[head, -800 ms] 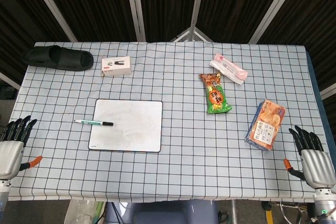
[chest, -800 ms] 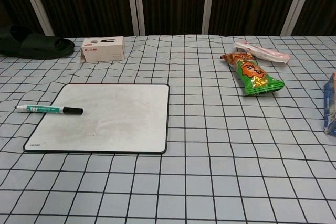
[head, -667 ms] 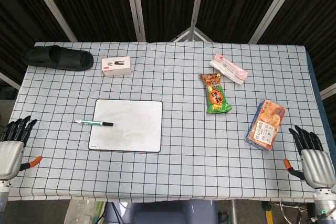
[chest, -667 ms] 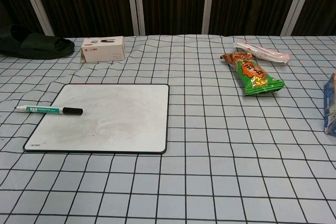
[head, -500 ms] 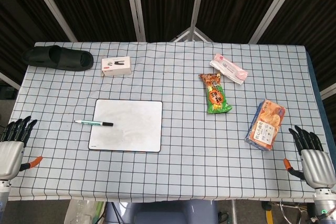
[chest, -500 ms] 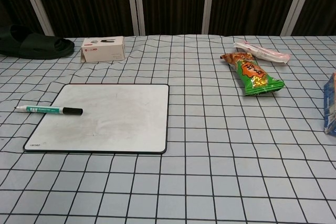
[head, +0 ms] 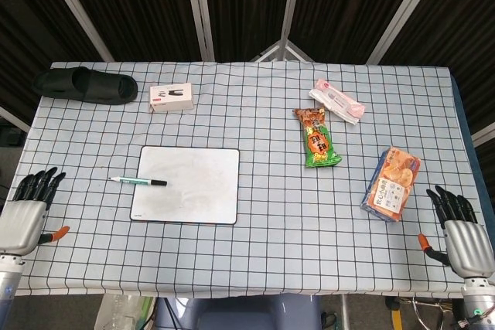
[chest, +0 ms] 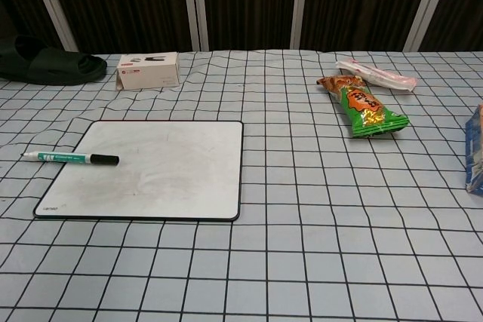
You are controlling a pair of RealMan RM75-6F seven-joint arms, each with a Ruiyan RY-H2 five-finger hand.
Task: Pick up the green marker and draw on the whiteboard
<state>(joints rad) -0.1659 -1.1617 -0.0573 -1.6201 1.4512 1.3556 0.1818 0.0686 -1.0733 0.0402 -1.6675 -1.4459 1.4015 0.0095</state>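
The green marker [head: 137, 181] [chest: 69, 158] lies across the left edge of the whiteboard [head: 187, 185] [chest: 151, 169], its black cap resting on the board. My left hand [head: 28, 209] hovers at the table's near left corner, fingers spread and holding nothing, well left of the marker. At the near right corner my right hand [head: 456, 231] is likewise spread and empty. Neither hand shows in the chest view.
A black slipper [head: 83, 85] and a small white box [head: 172, 97] sit at the back left. A green snack bag [head: 317, 137], a pink-white packet [head: 336, 100] and an orange cracker pack [head: 391, 184] lie on the right half.
My left hand has moved slightly down and to the right, toward the table. The marker, board and right hand have not moved.
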